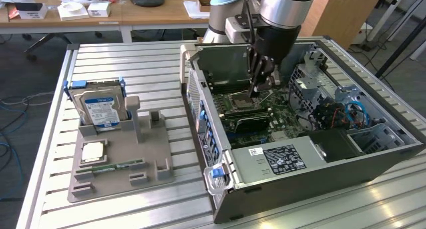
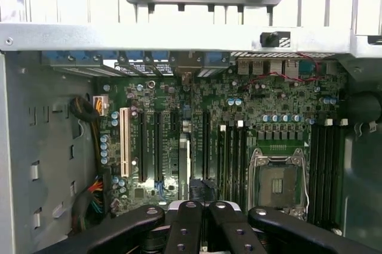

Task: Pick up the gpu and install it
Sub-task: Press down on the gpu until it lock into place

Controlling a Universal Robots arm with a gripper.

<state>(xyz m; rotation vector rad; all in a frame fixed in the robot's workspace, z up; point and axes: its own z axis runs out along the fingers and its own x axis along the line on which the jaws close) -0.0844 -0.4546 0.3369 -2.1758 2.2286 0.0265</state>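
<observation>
Gpu (image 1: 250, 123) sits in the case (image 1: 300, 189) at 6 o'clock from the pinched-narrow pincer (image 1: 256, 95), lying 9-to-3.

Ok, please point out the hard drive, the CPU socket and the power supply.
hard drive (image 1: 100, 108), exterior view, its blue-white label.
CPU socket (image 2: 278, 183), wrist view, its centre.
power supply (image 1: 285, 159), exterior view, its black label.
</observation>
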